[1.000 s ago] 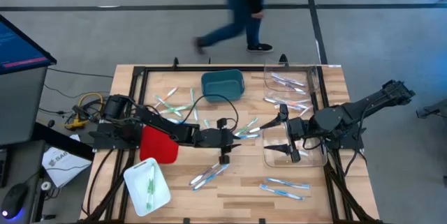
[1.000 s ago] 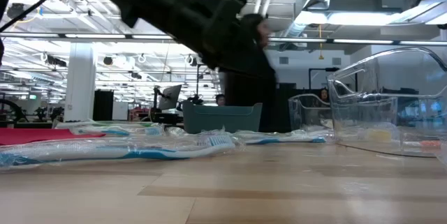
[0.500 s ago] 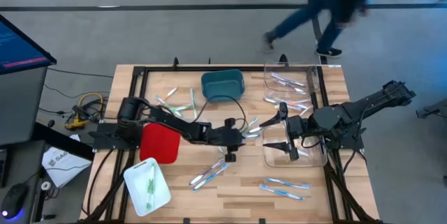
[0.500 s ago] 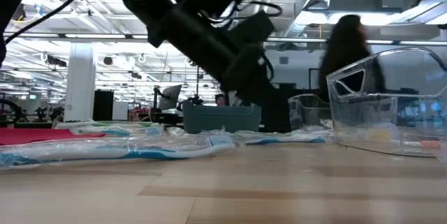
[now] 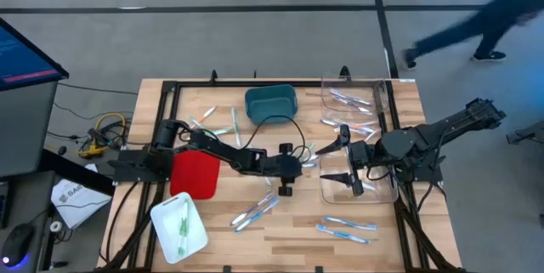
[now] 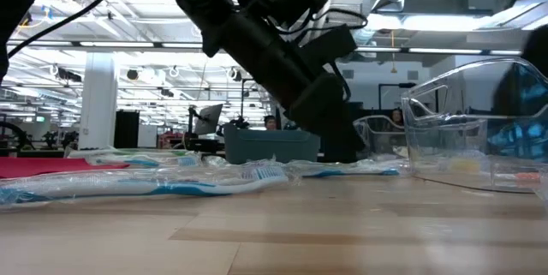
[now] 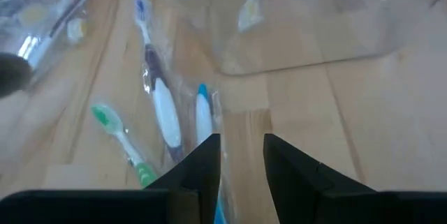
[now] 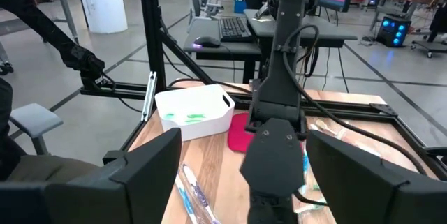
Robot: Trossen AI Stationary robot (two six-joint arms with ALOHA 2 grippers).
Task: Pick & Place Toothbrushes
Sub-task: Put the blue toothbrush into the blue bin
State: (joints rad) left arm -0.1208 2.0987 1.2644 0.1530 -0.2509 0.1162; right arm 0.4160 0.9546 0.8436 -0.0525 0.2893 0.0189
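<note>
Several toothbrushes (image 5: 303,156) are lying just beside the clear bin (image 5: 387,195), where the left gripper (image 5: 287,190), jaws narrow and empty, is arriving after reaching across the desk (image 5: 289,239); right gripper (image 5: 338,161) is waiting wide open.

A rectangular teal plastic bin (image 5: 270,103) sat behind centre on the wooden surface (image 5: 289,237); the clear plastic tray (image 5: 381,195) lay right, the white rectangular tub (image 5: 178,226) front-left.

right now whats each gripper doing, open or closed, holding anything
left gripper: fingers slightly apart, nothing held, above the toothbrushes at mid-table.
right gripper: fingers wide open, empty, waiting over the clear bin.
</note>
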